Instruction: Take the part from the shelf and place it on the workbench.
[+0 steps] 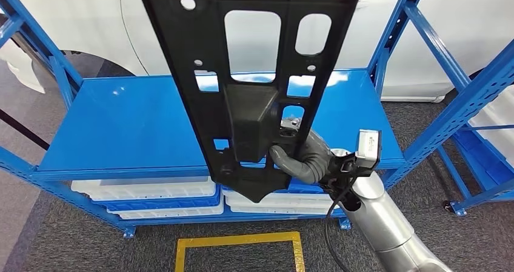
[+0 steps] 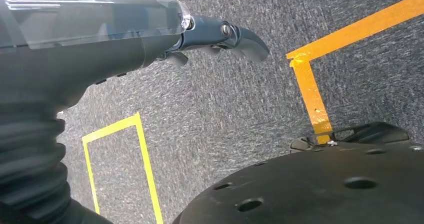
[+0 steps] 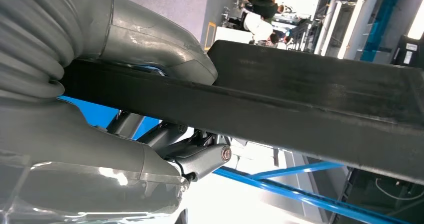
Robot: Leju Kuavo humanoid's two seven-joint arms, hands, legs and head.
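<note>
Black perforated panel part point(image 1: 254, 72) hangs upright above the blue shelf point(image 1: 121, 126), right hand point(image 1: 303, 160) clamped around its lower end to carry it clear; left hand point(image 2: 220, 37) dangles empty, fingers loosely apart.

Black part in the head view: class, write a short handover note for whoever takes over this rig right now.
Right robot hand: grips the black part near its lower end, held up in front of the blue shelf.
Left robot hand: hangs over the grey carpet, holding nothing; whether its fingers are open or curled is unclear.
Done: part is off the shelf.
Left: carry it to the workbench and set it down.
</note>
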